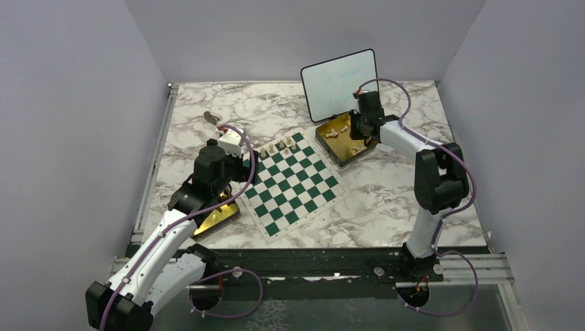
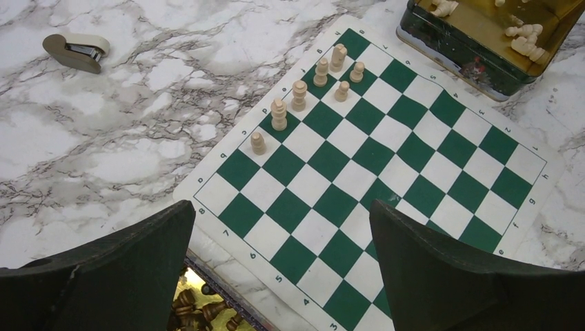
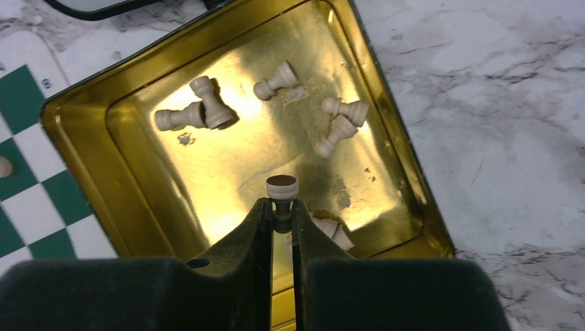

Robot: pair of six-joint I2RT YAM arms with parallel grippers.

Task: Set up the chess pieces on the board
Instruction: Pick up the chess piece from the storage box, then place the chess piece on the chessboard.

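1. The worktop is showing a glossy white marble pattern with grey-brown veins. The board is lying flat on it, a thin mat of dark green and white checks with a white border, turned at an angle to the worktop's edges.
2. Seven pale turned-wood chess pieces are standing upright on the board. They are gathering along its far-left edge, five in a row and two just inside it.
3. A gold tin, rectangular with a mirror-bright floor, is sitting just beside the board's far-right corner. Loose pale pieces are lying scattered in it, one partly hidden behind the claw.
4. The right claw is hanging inside that tin, pinching narrowly on one pale pawn-like piece by its stem.
5. The left claw is hovering over the board's near-left side, jaws spread wide and gripping nothing.
6. A second gold tin is lying under the left arm beside the board, with dark brown pieces heaped in it.
7. A framed whiteboard is leaning behind the first tin. A small beige stapler-like thing is lying far left, well apart from the board.
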